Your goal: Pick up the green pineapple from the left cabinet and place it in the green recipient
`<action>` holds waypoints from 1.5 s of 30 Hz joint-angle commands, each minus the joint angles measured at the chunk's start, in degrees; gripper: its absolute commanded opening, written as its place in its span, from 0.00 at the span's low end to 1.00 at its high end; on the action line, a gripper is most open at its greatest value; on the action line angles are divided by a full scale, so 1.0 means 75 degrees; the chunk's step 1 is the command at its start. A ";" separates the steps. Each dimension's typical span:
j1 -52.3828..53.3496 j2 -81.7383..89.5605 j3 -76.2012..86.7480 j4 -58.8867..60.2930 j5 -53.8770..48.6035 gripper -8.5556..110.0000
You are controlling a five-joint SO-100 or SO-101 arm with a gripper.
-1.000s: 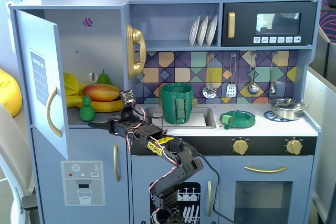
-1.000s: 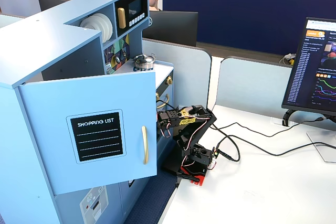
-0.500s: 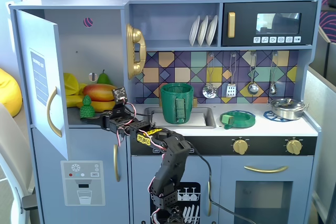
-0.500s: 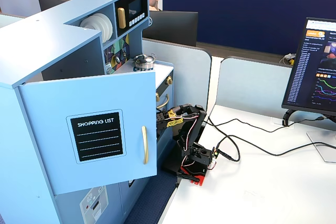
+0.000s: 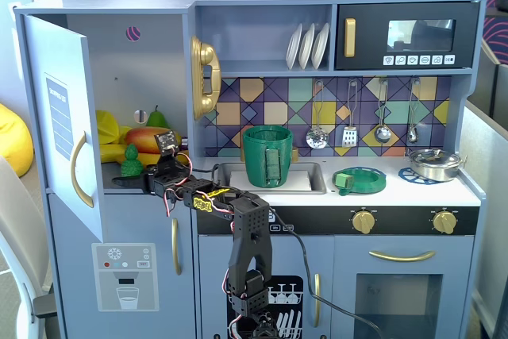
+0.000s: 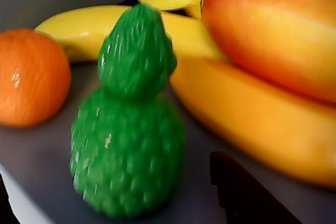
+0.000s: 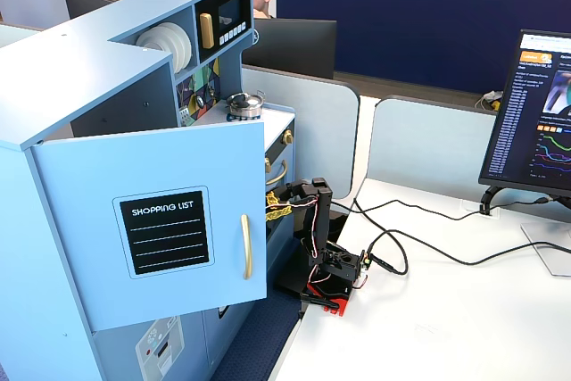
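Note:
The green pineapple (image 5: 131, 162) stands upright at the front of the shelf in the left cabinet (image 5: 151, 77), whose door (image 5: 59, 117) is swung open. In the wrist view the pineapple (image 6: 128, 150) fills the middle, blurred. My gripper (image 5: 125, 180) reaches into the cabinet at shelf height. It is open (image 6: 113, 182), with one black finger (image 6: 247, 192) to the pineapple's right and the other at the frame's bottom left corner, neither touching it. The green recipient (image 5: 267, 156) stands in the sink right of the cabinet. In the other fixed view the open door (image 7: 152, 220) hides the gripper.
Behind the pineapple lie a mango (image 6: 273, 30), bananas (image 6: 252, 119) and an orange (image 6: 31, 77); a green pear (image 5: 157, 119) stands further back. A gold phone (image 5: 205, 77) hangs on the cabinet's side. A flat green dish (image 5: 361, 180) and a silver pan (image 5: 435, 163) sit on the counter.

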 commanded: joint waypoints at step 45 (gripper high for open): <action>0.2918 0.6234 -0.0727 0.7523 -0.2965 0.07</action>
